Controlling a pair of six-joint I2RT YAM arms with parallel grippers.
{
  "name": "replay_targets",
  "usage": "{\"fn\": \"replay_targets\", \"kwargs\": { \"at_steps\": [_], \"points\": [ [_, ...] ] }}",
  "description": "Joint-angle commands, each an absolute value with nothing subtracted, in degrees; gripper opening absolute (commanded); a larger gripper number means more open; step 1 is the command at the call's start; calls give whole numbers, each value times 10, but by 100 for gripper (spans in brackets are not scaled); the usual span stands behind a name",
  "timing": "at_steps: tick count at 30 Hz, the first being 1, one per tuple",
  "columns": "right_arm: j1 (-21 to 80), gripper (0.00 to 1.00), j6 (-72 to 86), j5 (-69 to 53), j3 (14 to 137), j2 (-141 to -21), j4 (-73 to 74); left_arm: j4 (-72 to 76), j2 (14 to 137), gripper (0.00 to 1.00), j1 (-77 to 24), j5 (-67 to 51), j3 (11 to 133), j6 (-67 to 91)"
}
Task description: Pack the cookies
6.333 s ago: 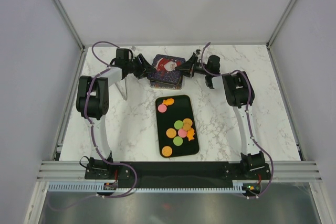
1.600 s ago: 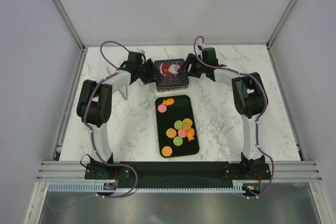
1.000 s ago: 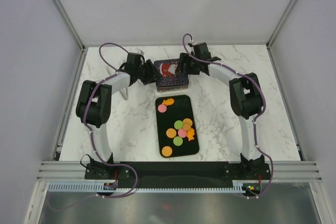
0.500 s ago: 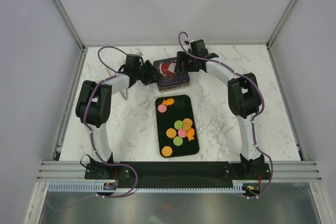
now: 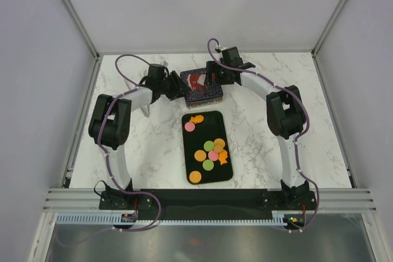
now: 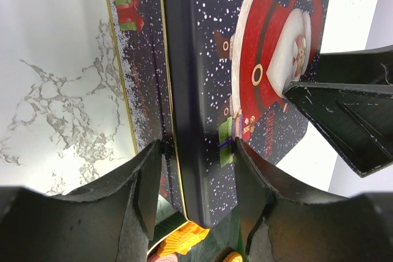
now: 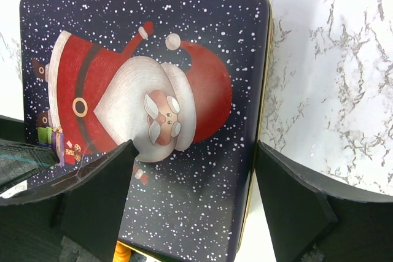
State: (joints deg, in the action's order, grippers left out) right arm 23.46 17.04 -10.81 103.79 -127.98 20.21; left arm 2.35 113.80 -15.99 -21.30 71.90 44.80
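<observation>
While the cookies lie on a black tray in the middle of the marble surface, both claws work farther back at a Santa tin. The tin sits just beyond the tray's far end with its lid on. The cookies are orange, pink and green, most of them bunched toward the tray's right side, two near its far end and one orange piece alone at the near end. None is in or under either claw; the whole lot lies on the near side of the tin, apart from both.

The left claw comes at the tin from the left and is half closed on its left edge. One finger rests against the side wall and the other lies over the lid's top, so the rim is pinched between them. An orange cookie peeks out below the tin in that wrist view.

The right claw stands wide above the lid, holding nothing. One finger is over the Santa picture, the other past the tin's edge above bare marble.
</observation>
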Motion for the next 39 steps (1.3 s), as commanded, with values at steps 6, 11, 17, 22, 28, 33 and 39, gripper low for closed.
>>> {"fn": "replay_targets", "kwargs": {
  "at_steps": [6,11,17,22,28,33,39],
  "points": [
    [258,86,126,-204,1019,-1249,214,-13,1140,49,-209,-250,694,458],
    [235,86,125,-224,1000,-1231,208,-23,1135,63,-208,-247,708,453],
    [215,86,126,-240,985,-1223,202,-31,1130,68,-200,-244,731,449],
    [209,86,126,-245,990,-1222,201,-31,1118,68,-181,-244,734,449],
    [205,87,125,-248,987,-1226,201,-34,1118,75,-156,-241,757,448],
    [202,87,123,-247,985,-1229,202,-25,1130,77,-140,-265,786,452],
    [200,87,122,-248,984,-1229,202,-25,1157,77,-127,-266,815,456]
  ]
}}
